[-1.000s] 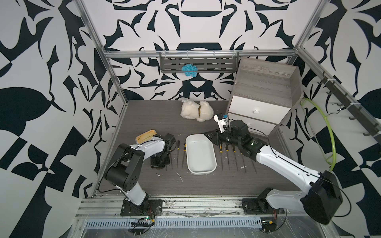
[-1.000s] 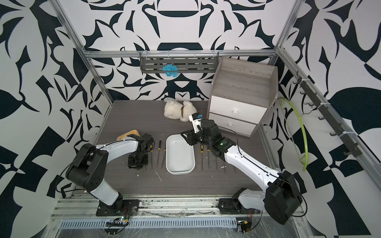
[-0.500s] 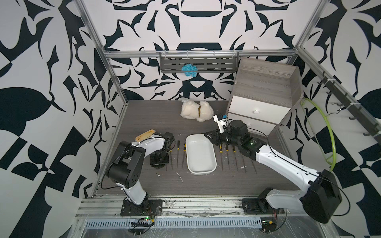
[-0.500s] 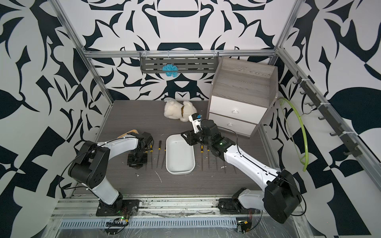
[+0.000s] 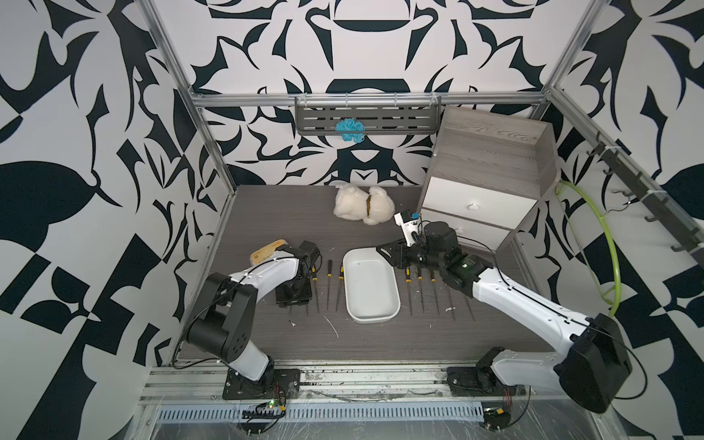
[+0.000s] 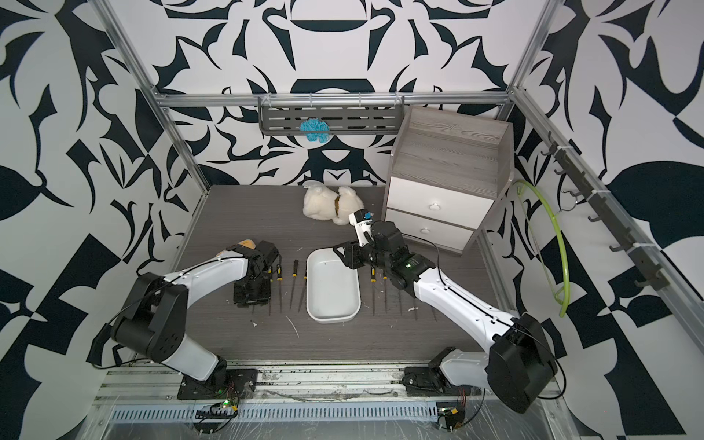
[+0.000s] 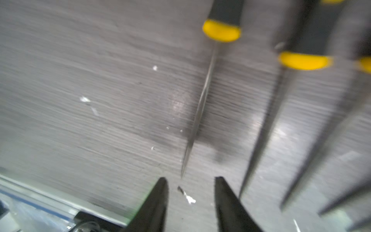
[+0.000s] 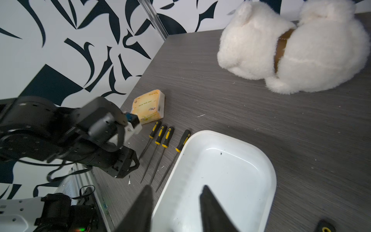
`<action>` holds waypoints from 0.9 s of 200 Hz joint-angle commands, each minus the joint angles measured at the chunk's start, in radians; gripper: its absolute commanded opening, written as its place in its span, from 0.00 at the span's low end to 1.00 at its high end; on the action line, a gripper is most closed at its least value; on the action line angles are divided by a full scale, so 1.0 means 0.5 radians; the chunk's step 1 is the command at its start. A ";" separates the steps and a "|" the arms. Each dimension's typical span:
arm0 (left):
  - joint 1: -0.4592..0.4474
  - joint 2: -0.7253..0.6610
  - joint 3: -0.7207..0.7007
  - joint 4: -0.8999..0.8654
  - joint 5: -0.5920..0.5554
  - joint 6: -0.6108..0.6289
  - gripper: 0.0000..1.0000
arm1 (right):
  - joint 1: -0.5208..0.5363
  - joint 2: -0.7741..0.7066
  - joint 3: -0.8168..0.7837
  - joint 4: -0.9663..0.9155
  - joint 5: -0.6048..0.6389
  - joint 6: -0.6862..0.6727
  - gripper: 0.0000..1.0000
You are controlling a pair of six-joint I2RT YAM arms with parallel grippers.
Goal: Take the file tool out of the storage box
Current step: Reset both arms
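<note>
Both top views look steeply down from high in front over the whole counter (image 5: pixel 381 343), the left wrist camera hovers close above it, the right wrist camera looks low across the white tub (image 8: pixel 220 170), and all share the files (image 8: pixel 167 137) beside it.

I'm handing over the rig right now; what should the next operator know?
Left pincer: open, empty, low over the table by a file tip.
Right pincer: open, empty, over the storage box rim.
Storage box: empty; files lie on the table on both its sides.
Done: no file is inside. Left: probably just backing both pincers away.
</note>
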 commanded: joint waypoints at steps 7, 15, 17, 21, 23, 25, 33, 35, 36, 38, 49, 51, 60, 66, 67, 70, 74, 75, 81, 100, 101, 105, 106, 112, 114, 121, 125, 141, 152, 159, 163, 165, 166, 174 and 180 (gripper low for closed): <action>-0.003 -0.415 -0.045 0.503 -0.361 0.251 0.74 | -0.011 0.032 0.263 -0.401 0.247 -0.181 0.99; -0.001 -0.611 -0.186 0.760 -0.563 0.322 0.83 | -0.011 0.080 0.336 -0.503 0.360 -0.237 1.00; 0.001 -0.652 -0.220 0.814 -0.597 0.333 0.84 | -0.013 0.091 0.350 -0.519 0.371 -0.254 1.00; 0.002 -0.724 -0.292 0.932 -0.626 0.381 0.93 | -0.015 0.107 0.373 -0.545 0.384 -0.307 0.99; 0.003 -0.756 -0.333 0.997 -0.631 0.410 0.97 | -0.018 0.113 0.379 -0.554 0.389 -0.331 0.99; 0.005 -0.785 -0.374 1.065 -0.634 0.438 0.99 | -0.020 0.118 0.384 -0.558 0.398 -0.355 0.99; 0.008 -0.928 -0.529 1.334 -0.676 0.532 1.00 | -0.020 0.116 0.368 -0.534 0.457 -0.413 0.99; 0.008 -0.956 -0.559 1.388 -0.697 0.535 1.00 | -0.020 0.111 0.356 -0.510 0.476 -0.423 1.00; 0.010 -0.968 -0.574 1.402 -0.709 0.533 1.00 | -0.020 0.109 0.346 -0.498 0.480 -0.429 0.99; 0.011 -0.995 -0.601 1.461 -0.723 0.530 0.99 | -0.022 0.100 0.330 -0.466 0.487 -0.440 0.99; 0.041 -1.069 -0.711 1.694 -0.730 0.612 0.99 | -0.021 0.033 0.165 -0.222 0.517 -0.539 1.00; 0.050 -1.074 -0.726 1.726 -0.732 0.630 0.99 | -0.021 0.019 0.127 -0.181 0.529 -0.554 0.99; 0.102 -1.056 -0.764 1.852 -0.764 0.679 0.99 | -0.020 -0.056 -0.006 -0.042 0.700 -0.581 0.99; 0.155 -1.015 -0.766 1.907 -0.724 0.701 0.99 | -0.025 -0.107 -0.077 0.014 0.861 -0.594 1.00; 0.164 -1.009 -0.767 1.919 -0.710 0.708 0.99 | -0.026 -0.114 -0.091 0.022 0.886 -0.600 0.99; 0.199 -0.984 -0.776 1.961 -0.657 0.732 0.99 | -0.026 -0.140 -0.128 0.049 0.956 -0.631 1.00; 0.242 -0.945 -0.796 2.032 -0.583 0.771 0.99 | -0.029 -0.169 -0.182 0.093 1.067 -0.691 0.99; 0.252 -0.935 -0.801 2.050 -0.564 0.780 0.99 | -0.029 -0.174 -0.200 0.107 1.094 -0.705 0.99; 0.306 -0.870 -0.840 2.171 -0.478 0.814 0.99 | -0.034 -0.212 -0.302 0.223 1.202 -0.829 0.99; 0.427 -0.746 -0.816 2.251 -0.359 0.863 0.99 | -0.109 -0.307 -0.635 0.650 1.335 -1.005 1.00; 0.426 -0.742 -0.821 2.267 -0.358 0.874 0.99 | -0.115 -0.311 -0.648 0.671 1.331 -1.012 1.00; 0.427 -0.734 -0.847 2.347 -0.357 0.917 0.99 | -0.147 -0.317 -0.708 0.751 1.312 -1.050 1.00; 0.427 -0.733 -0.858 2.372 -0.357 0.928 0.99 | -0.153 -0.317 -0.720 0.767 1.309 -1.060 1.00; 0.428 -0.715 -0.929 2.540 -0.365 1.009 0.99 | -0.193 -0.313 -0.791 0.861 1.302 -1.114 1.00; 0.428 -0.707 -0.958 2.597 -0.372 1.037 0.99 | -0.206 -0.308 -0.807 0.888 1.311 -1.122 1.00; 0.435 -0.667 -1.064 2.832 -0.420 1.120 0.99 | -0.267 -0.278 -0.859 0.978 1.364 -1.139 1.00; 0.451 -0.631 -1.111 2.963 -0.424 1.153 0.99 | -0.303 -0.253 -0.877 1.024 1.384 -1.142 1.00; 0.536 -0.486 -1.202 3.225 -0.309 1.115 0.99 | -0.495 -0.097 -0.923 1.167 1.330 -1.129 0.99; 0.540 -0.455 -1.154 3.152 -0.220 1.111 0.99 | -0.626 0.081 -0.965 1.381 1.270 -1.056 1.00; 0.544 -0.385 -1.140 3.168 -0.228 1.113 0.99 | -0.650 0.135 -0.905 1.328 1.341 -1.022 0.99; 0.545 -0.371 -1.142 3.193 -0.229 1.119 0.99 | -0.663 0.139 -0.872 1.267 1.310 -1.021 0.99; 0.549 -0.366 -1.146 3.216 -0.229 1.125 0.99 | -0.672 0.142 -0.869 1.274 1.274 -1.037 0.99; 0.552 -0.363 -1.150 3.228 -0.226 1.127 0.99 | -0.676 0.145 -0.870 1.284 1.259 -1.042 0.99; 0.591 -0.360 -1.193 3.331 -0.161 1.131 0.99 | -0.697 0.152 -0.898 1.373 1.218 -1.044 0.99; 0.636 -0.368 -1.219 3.397 -0.104 1.105 0.99 | -0.719 0.145 -0.920 1.409 1.226 -1.031 1.00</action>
